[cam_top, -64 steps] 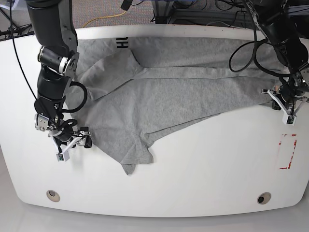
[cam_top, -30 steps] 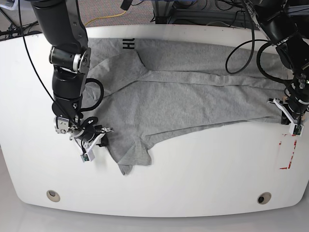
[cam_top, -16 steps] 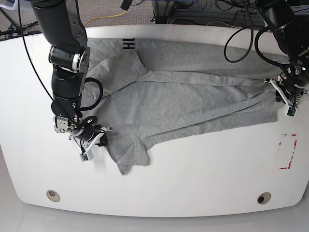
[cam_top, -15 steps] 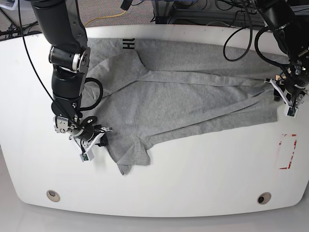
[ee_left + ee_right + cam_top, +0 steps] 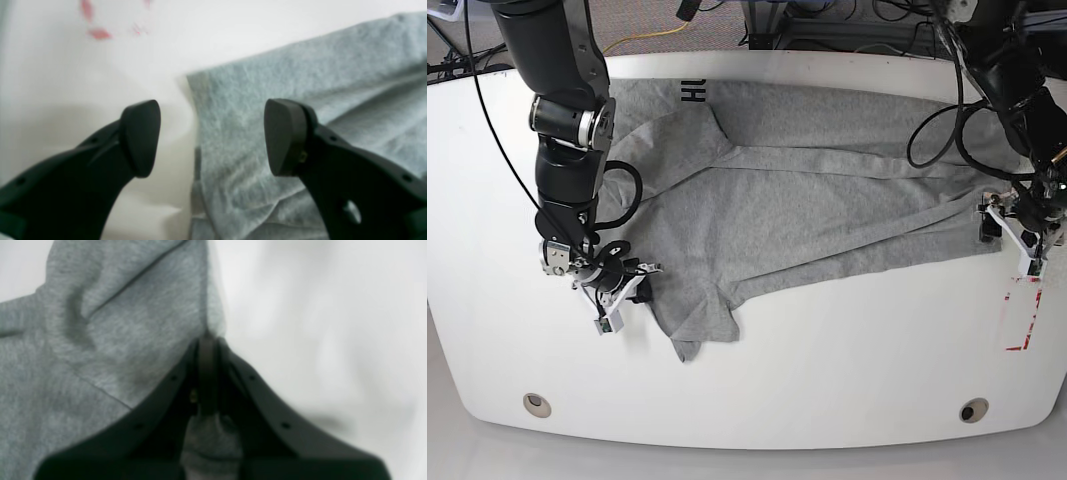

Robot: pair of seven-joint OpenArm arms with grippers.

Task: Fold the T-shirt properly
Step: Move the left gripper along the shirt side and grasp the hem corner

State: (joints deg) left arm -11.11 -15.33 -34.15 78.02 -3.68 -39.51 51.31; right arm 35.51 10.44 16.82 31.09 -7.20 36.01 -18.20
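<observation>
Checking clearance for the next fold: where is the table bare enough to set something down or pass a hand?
Bare tabletop runs along the near edge, below the T-shirt, bordered by red tape marks at one end. A second bare patch lies outside the right gripper, shut on the shirt. The far strip is crowded with cloth, and the open left gripper stands over the shirt's other end.

The grey T-shirt [image 5: 807,200] lies spread, creased, black lettering at its far edge.
</observation>
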